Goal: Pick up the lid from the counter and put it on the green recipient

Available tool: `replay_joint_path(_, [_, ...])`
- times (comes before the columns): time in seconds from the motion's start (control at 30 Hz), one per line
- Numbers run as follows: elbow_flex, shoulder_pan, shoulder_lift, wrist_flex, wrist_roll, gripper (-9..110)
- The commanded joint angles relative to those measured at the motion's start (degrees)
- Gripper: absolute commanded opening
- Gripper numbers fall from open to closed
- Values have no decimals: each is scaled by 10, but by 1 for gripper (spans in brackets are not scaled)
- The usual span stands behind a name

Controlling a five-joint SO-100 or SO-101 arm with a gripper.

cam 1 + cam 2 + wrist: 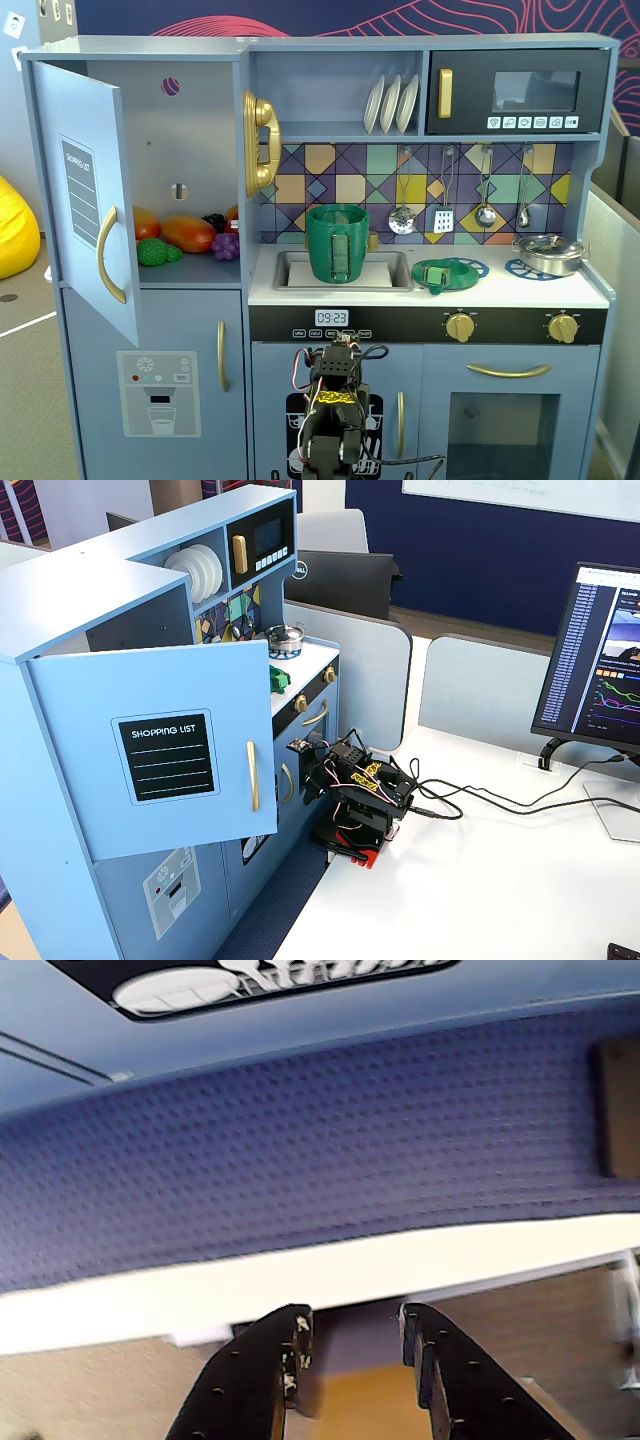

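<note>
The gripper (352, 1345) is seen spread apart in the wrist view, nothing between its fingers. The lid (438, 274) lies on the counter (500, 290) just right of the green recipient (338, 243) (which stands in the sink (290, 270)), touching neither.

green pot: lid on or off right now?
Off. The green pot stands upright in the sink with its rim uncovered; the lid lies on the counter to its right in a fixed view, on a blue burner ring.
</note>
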Motion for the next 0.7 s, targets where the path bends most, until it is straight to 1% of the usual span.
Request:
replay_joint_path(0.0, [-54, 81, -44, -151, -85, 0])
replay_joint_path(0.1, [-127, 112, -115, -346, -46, 0])
replay_joint_path(0.17, [-184, 141, -164, -423, -42, 0])
replay_joint_path(0.27, [-254, 195, -218, -497, -64, 1])
replay_joint_path(0.37, [-276, 247, -250, -577, -72, 13])
replay_joint_path(0.5, [-275, 287, -271, -654, -44, 38])
replay_joint_path(0.57, [-275, 294, -278, -682, -28, 46])
replay_joint_path(0.67, [-276, 295, -293, -712, -17, 51])
